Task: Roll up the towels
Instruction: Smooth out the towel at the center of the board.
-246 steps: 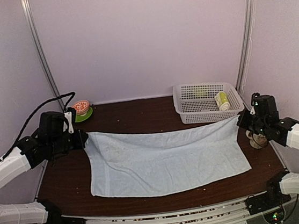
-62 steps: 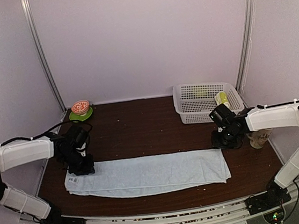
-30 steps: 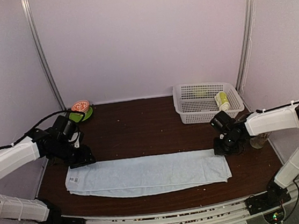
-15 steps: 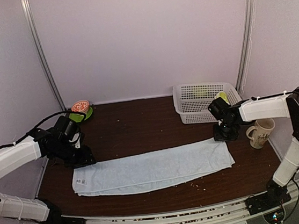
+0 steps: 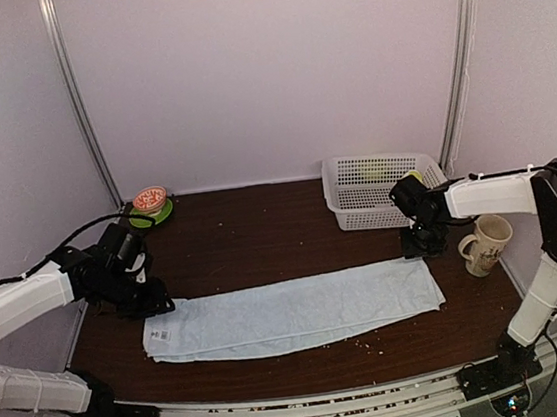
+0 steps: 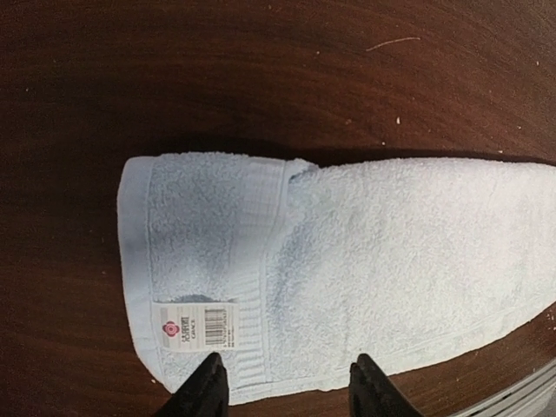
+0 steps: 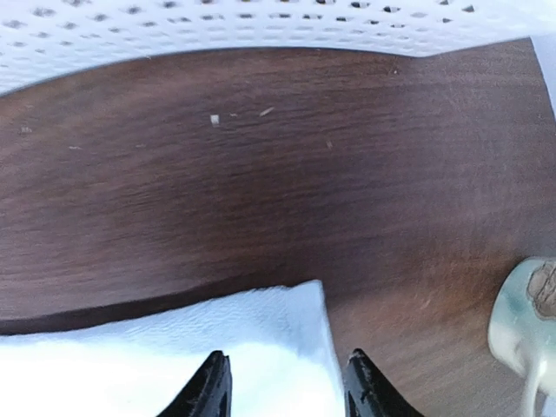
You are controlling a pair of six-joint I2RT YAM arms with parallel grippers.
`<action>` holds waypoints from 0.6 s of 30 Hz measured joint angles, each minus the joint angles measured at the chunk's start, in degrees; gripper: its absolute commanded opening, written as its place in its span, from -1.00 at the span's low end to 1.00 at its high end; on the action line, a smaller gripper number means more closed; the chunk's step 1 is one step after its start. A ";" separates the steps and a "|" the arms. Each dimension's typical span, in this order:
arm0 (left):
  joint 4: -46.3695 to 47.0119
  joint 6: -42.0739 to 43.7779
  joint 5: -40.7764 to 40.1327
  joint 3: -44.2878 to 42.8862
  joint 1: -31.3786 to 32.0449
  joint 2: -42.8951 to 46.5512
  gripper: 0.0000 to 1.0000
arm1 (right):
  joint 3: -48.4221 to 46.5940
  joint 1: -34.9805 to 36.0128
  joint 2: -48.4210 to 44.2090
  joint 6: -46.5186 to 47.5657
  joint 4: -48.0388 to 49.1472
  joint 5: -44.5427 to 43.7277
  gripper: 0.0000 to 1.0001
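The pale-blue towel (image 5: 290, 313) lies folded into a long strip across the near half of the table. Its left end, with a small printed tag (image 6: 193, 323), shows in the left wrist view. My left gripper (image 5: 157, 305) (image 6: 287, 387) hovers open over that end, holding nothing. My right gripper (image 5: 424, 247) (image 7: 285, 382) stands open over the towel's far right corner (image 7: 278, 334), jaws apart on either side of it. A bit of the lime-green towel (image 5: 415, 177) peeks out of the white basket (image 5: 362, 194), mostly hidden by my right arm.
The white basket's perforated wall (image 7: 261, 26) runs just beyond my right gripper. A pale mug (image 5: 486, 243) (image 7: 524, 317) stands right of the towel's end. A green plate with a small bowl (image 5: 150, 205) sits at the back left corner. Crumbs dot the dark wood.
My right gripper dragged the towel's right end back and rightward, then opened and let it go. The whole strip shifted right. My left gripper came down and opened.
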State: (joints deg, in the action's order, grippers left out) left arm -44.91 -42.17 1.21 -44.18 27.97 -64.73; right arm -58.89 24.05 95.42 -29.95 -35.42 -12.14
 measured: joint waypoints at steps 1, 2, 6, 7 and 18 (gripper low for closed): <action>-0.22 -0.48 -0.24 0.44 0.02 0.79 -0.04 | 0.00 0.63 -0.98 -0.20 -0.37 0.33 -0.08; -0.17 -1.29 -0.68 1.05 0.13 1.73 -0.04 | 0.00 1.84 -2.49 -0.22 -0.81 0.72 -0.09; -0.37 -4.74 -2.69 3.93 0.22 5.01 -0.05 | -0.11 11.15 -9.38 -0.39 -0.20 3.56 -0.17; -0.57 -5.60 -3.17 4.61 0.22 5.33 -0.06 | -0.11 13.77 -10.23 -0.57 0.35 4.26 -0.19; 2.86 -7.61 0.42 6.10 1.05 5.27 -0.10 | 3.08 26.88 1.07 -7.61 5.81 10.80 -0.25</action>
State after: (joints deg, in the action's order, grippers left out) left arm -42.04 -49.78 1.63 -38.09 29.02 -59.46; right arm -55.81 50.94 96.49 -37.56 -29.61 -1.34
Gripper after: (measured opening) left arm 0.454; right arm 0.379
